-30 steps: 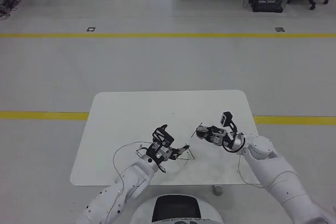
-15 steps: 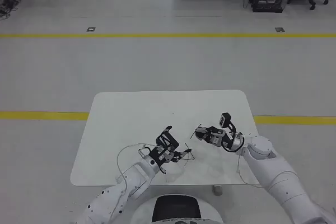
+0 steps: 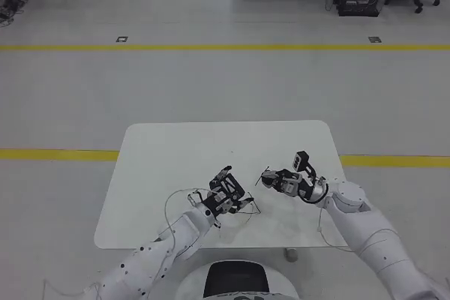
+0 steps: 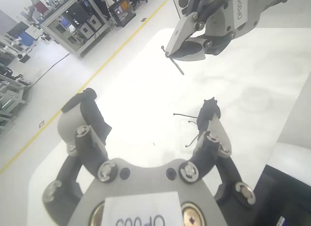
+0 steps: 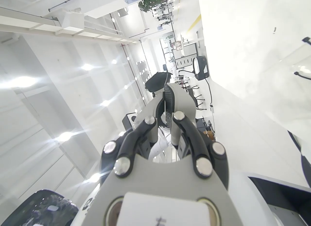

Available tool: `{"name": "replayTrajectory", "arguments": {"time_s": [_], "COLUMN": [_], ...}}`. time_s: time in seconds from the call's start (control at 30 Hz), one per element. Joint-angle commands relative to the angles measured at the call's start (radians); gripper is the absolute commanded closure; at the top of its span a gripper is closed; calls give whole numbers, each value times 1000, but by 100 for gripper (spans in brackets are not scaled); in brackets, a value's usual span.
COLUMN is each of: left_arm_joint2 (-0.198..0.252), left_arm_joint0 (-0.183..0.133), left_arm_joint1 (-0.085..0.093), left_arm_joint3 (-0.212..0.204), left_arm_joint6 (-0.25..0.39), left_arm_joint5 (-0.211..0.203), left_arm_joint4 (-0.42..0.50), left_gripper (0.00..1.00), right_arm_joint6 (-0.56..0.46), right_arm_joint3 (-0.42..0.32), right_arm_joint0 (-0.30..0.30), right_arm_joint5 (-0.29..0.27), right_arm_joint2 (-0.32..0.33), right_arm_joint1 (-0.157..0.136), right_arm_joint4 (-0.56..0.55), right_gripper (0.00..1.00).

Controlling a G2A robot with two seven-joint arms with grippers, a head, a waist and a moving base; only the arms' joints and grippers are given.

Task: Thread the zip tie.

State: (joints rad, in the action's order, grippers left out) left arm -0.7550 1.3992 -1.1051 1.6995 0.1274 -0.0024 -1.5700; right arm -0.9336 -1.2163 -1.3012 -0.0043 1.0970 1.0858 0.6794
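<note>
My right gripper [image 3: 265,178] hangs over the middle of the white table [image 3: 172,150], shut on a short black zip tie [image 4: 173,59]. The tie's head and its tail stick out either side of the fingertips. In the right wrist view that gripper [image 5: 165,82] has its fingers pressed together. My left gripper [image 4: 145,105] stands open a little nearer the table's front edge and faces the right one across a gap. A second thin black zip tie [image 4: 185,116] lies on the table beside one of the left fingers [image 4: 210,111]. In the top view it is a fine line [image 3: 249,204] by the left gripper [image 3: 229,195].
The table holds little apart from the ties. Its front edge [image 3: 195,246] runs just below both arms. Yellow floor lines [image 3: 52,154] run past the table on both sides, and racks and office gear [image 4: 80,20] stand far off in the room.
My left gripper has edged to the right and a bit forward, closer to the right gripper, and has turned slightly. The right gripper has kept its place with the zip tie.
</note>
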Motion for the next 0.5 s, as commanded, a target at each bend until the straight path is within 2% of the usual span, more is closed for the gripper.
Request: {"name": "replayTrajectory", "arguments": {"time_s": [0.0,0.13,0.37,0.47], "left_arm_joint2": [37,156,157,174], "left_arm_joint0": [-45,-142,-142,-164], "left_arm_joint1": [13,50,50,54], "left_arm_joint3": [-16,-38,-40,-52], "left_arm_joint6": [18,44,44,42], "left_arm_joint5": [4,53,51,31], "left_arm_joint4": [0,0,0,0], "left_gripper": [0,0,0,0], "right_arm_joint6": [5,-14,-14,9], "right_arm_joint3": [-7,-8,-8,-19], "right_arm_joint0": [-3,1,2,-6], "right_arm_joint5": [13,74,77,79], "right_arm_joint2": [1,-3,-3,-5], "right_arm_joint1": [0,-1,-1,1], "right_arm_joint4": [-2,-4,-6,-5], "right_gripper": [100,100,100,100]}}
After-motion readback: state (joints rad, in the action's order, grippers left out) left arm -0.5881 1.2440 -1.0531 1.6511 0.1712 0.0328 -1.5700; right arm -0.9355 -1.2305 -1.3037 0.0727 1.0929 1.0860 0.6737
